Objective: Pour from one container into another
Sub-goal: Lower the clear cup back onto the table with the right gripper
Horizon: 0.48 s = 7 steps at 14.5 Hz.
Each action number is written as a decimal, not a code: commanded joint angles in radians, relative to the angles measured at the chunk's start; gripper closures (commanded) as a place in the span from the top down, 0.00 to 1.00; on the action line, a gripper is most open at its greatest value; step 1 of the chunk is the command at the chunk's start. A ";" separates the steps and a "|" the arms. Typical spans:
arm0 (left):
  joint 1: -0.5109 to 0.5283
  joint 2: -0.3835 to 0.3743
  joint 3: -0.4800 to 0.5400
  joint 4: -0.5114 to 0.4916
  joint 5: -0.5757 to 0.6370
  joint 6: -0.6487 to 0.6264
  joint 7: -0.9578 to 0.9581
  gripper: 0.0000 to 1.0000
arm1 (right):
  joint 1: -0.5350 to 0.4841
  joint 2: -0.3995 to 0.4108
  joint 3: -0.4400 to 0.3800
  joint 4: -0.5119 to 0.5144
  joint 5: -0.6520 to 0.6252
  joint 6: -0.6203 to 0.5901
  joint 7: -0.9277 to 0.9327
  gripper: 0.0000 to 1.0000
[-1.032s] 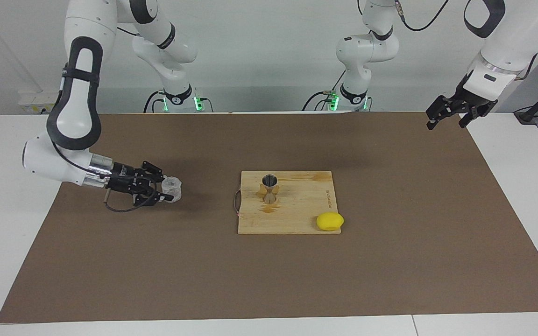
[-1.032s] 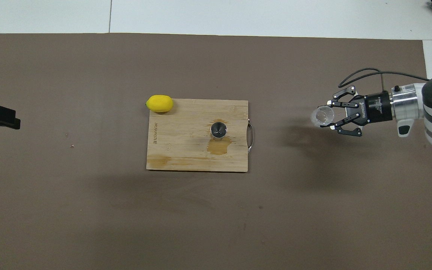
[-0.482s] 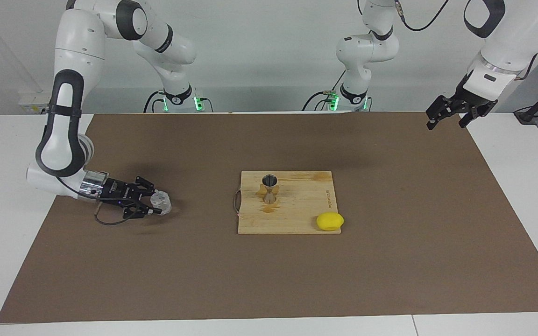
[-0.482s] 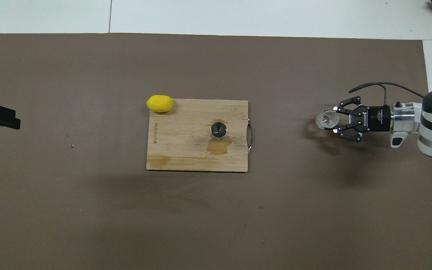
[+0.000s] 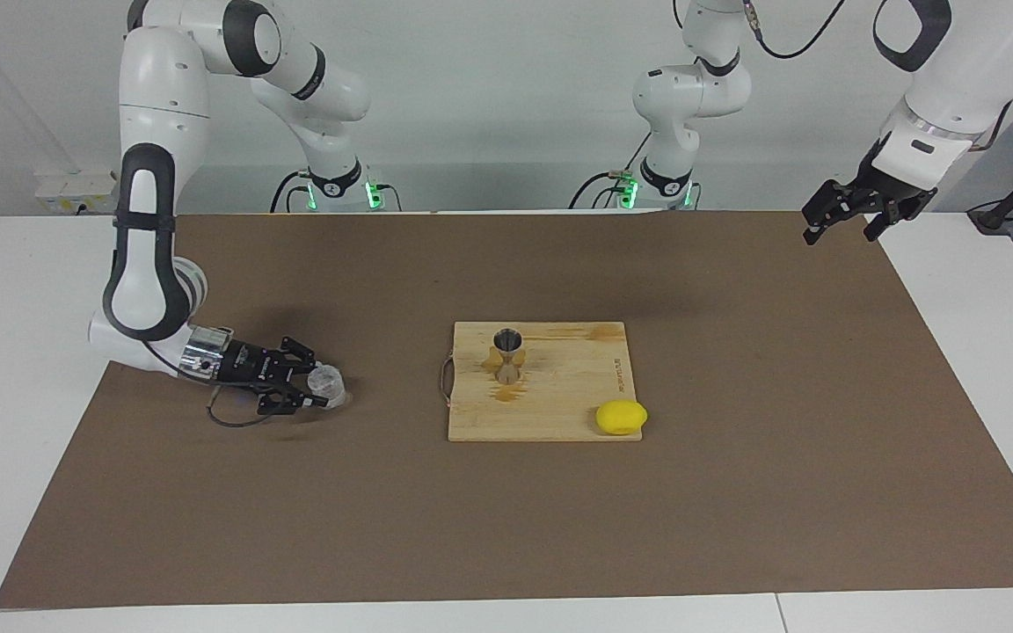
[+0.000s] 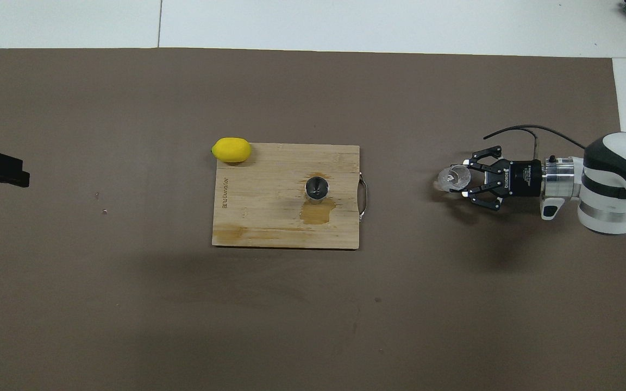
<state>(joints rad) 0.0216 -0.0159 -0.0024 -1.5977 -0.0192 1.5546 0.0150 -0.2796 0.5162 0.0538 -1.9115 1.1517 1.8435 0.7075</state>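
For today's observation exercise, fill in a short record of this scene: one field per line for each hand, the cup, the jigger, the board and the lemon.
right hand: shut on the glass cup, low over the mat
glass cup: held toward the right arm's end
left hand: open, waiting, raised at the mat's edge
jigger: upright on the board
cutting board: mid-table, wet patch beside the jigger
lemon: on the board's corner
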 commanded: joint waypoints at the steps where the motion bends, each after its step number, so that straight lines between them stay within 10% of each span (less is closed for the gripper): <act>1: 0.014 -0.022 -0.014 -0.024 0.019 0.001 -0.006 1.00 | -0.015 0.010 0.012 -0.008 0.025 -0.018 -0.040 0.00; 7: 0.014 -0.022 -0.014 -0.024 0.019 0.001 -0.006 1.00 | -0.010 0.010 0.012 -0.026 0.003 -0.020 -0.092 0.00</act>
<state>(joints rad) 0.0216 -0.0159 -0.0026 -1.5977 -0.0192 1.5546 0.0150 -0.2792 0.5289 0.0566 -1.9191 1.1517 1.8315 0.6655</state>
